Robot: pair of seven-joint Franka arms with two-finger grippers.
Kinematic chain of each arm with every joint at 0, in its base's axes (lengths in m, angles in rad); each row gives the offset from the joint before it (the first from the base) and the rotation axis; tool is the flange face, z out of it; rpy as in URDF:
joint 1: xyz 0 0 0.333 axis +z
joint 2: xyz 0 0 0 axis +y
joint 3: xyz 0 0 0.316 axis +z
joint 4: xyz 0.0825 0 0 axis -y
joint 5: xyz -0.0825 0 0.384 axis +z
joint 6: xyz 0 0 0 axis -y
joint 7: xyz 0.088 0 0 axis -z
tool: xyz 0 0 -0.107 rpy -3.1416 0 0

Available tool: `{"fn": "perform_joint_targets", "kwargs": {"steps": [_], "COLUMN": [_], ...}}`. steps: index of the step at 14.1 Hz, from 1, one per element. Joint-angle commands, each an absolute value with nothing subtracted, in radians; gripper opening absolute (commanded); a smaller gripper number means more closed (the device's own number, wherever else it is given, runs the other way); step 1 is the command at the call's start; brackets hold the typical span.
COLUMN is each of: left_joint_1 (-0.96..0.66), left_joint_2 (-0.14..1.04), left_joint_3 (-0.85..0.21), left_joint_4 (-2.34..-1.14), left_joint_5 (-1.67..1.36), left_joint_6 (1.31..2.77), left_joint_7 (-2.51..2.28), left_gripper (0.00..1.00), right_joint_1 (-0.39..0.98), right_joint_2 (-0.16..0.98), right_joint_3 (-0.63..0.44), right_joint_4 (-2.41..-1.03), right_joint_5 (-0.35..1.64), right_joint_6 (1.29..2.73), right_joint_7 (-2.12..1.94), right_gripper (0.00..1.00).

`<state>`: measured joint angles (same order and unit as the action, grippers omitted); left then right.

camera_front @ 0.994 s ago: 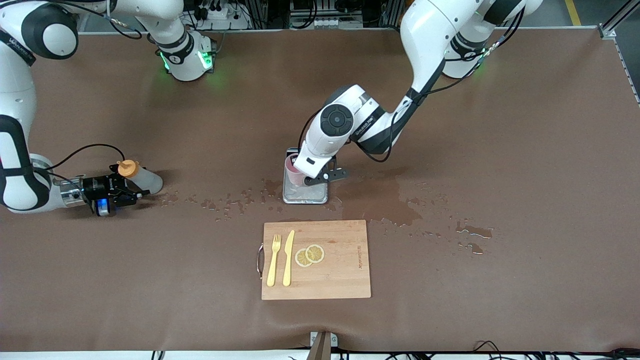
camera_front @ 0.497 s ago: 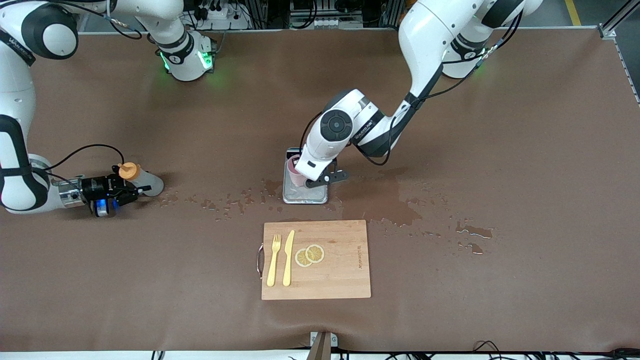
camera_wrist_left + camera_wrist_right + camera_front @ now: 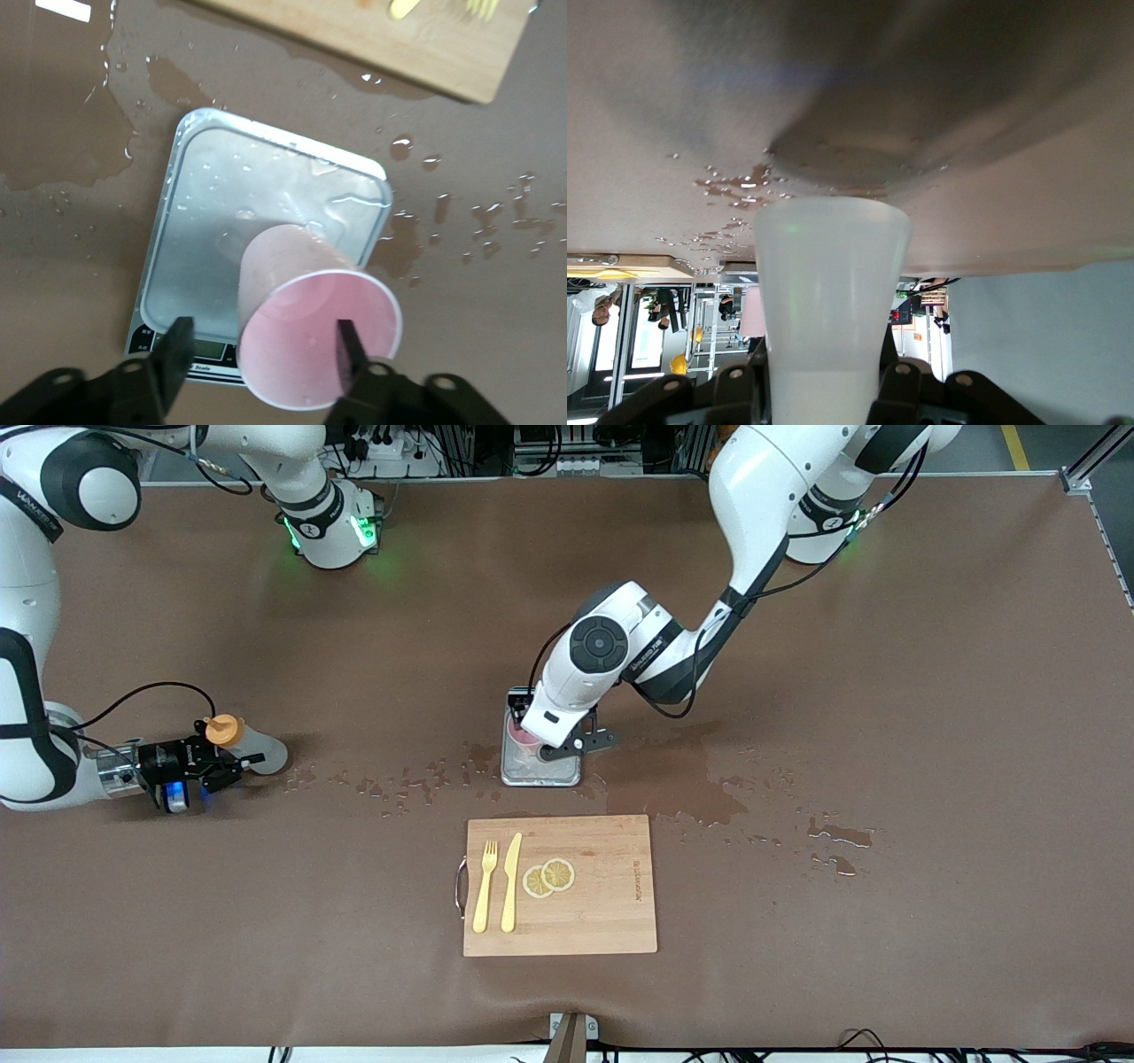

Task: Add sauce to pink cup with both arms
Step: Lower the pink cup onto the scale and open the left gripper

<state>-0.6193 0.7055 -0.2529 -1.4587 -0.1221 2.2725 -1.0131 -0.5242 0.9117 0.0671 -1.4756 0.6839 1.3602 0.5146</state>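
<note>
In the front view you see the pink cup (image 3: 516,735) standing on the grey scale (image 3: 540,771) near the middle of the table (image 3: 886,691), just farther from the camera than the cutting board (image 3: 560,886), which carries a yellow fork (image 3: 484,886), a yellow knife (image 3: 510,881) and two lemon slices (image 3: 548,877). The left hand (image 3: 567,742) sits at the cup. Toward the right arm's end of the table, the right hand (image 3: 226,766) grips the sauce bottle (image 3: 248,746), orange cap up. Against a second ago, the bottle and right hand have drawn slightly toward that end, and the left arm's wrist now covers more of the cup.

In the left wrist view the left hand (image 3: 261,341) has its fingers (image 3: 177,350) spread wide, one outside the cup (image 3: 310,328) and one at its mouth, not pressing it. You can see a few droplets inside the cup and water beading on the scale's plate (image 3: 221,221).

In the right wrist view the right hand (image 3: 824,376) is clamped on the whitish bottle (image 3: 831,292), whose contents you cannot make out.
</note>
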Motion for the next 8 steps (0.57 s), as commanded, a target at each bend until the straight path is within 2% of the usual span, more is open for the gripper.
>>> {"fn": "perform_joint_targets", "kwargs": {"steps": [1, 4, 8], "left_joint_1": [-0.614, -0.569, -0.471], "left_joint_2": [0.641, 0.569, 0.497], "left_joint_3": [-0.235, -0.207, -0.207], "left_joint_4": [-1.468, -1.474, -1.480], "left_joint_5": [-0.126, -0.114, -0.017], "left_joint_6": [2.270, 2.257, 2.128], "left_joint_7": [-1.025, -1.020, -0.954], "left_gripper": [1.00, 1.00, 1.00], "right_joint_1": [-0.496, -0.465, -0.436], "right_joint_2": [0.879, 0.855, 0.802], "right_joint_3": [0.063, 0.060, 0.061], "right_joint_4": [-1.439, -1.405, -1.353], "right_joint_5": [0.693, 0.678, 0.631], "right_joint_6": [1.338, 1.338, 1.339], "right_joint_7": [0.613, 0.678, 0.807], "right_gripper": [0.49, 0.49, 0.49]}}
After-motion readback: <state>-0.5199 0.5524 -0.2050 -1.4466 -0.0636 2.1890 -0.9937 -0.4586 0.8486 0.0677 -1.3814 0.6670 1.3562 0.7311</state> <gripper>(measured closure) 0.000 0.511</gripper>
